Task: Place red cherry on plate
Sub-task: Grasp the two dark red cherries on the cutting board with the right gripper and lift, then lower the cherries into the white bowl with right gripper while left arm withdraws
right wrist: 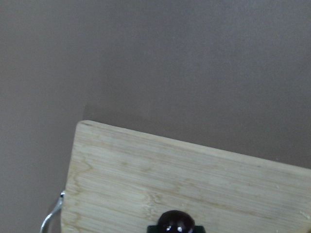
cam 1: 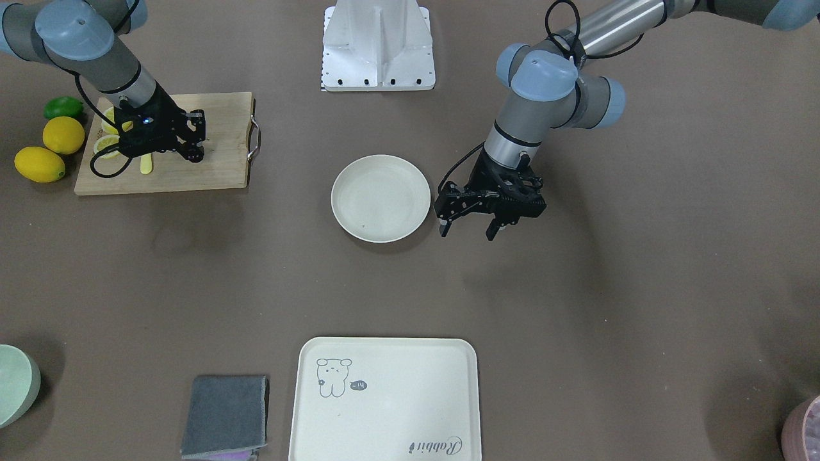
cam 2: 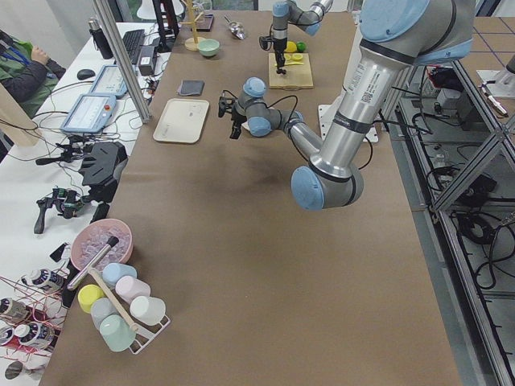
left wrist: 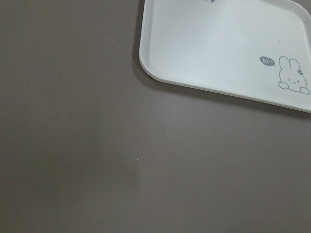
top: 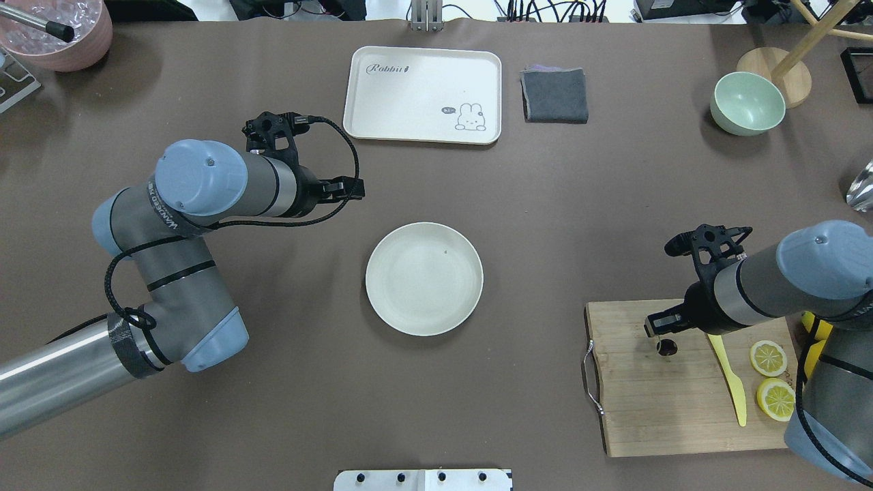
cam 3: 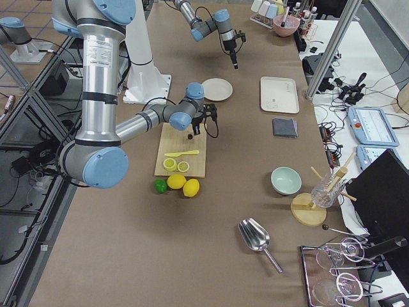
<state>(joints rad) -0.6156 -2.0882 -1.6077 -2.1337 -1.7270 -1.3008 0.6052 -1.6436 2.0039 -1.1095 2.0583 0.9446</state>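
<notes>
The red cherry is a small, glossy, almost black fruit over the far left part of the wooden cutting board. My right gripper hangs right over it. In the right wrist view the cherry sits at the bottom edge with dark fingertips tight against both sides, so the gripper looks shut on it. The plate is round, off-white and bare, at the table's middle. My left gripper hovers open just beside the plate, holding nothing.
On the board lie two lemon slices and a yellow knife. Two lemons and a lime sit beside it. A cream tray, grey cloth, green bowl and pink bucket line the far side.
</notes>
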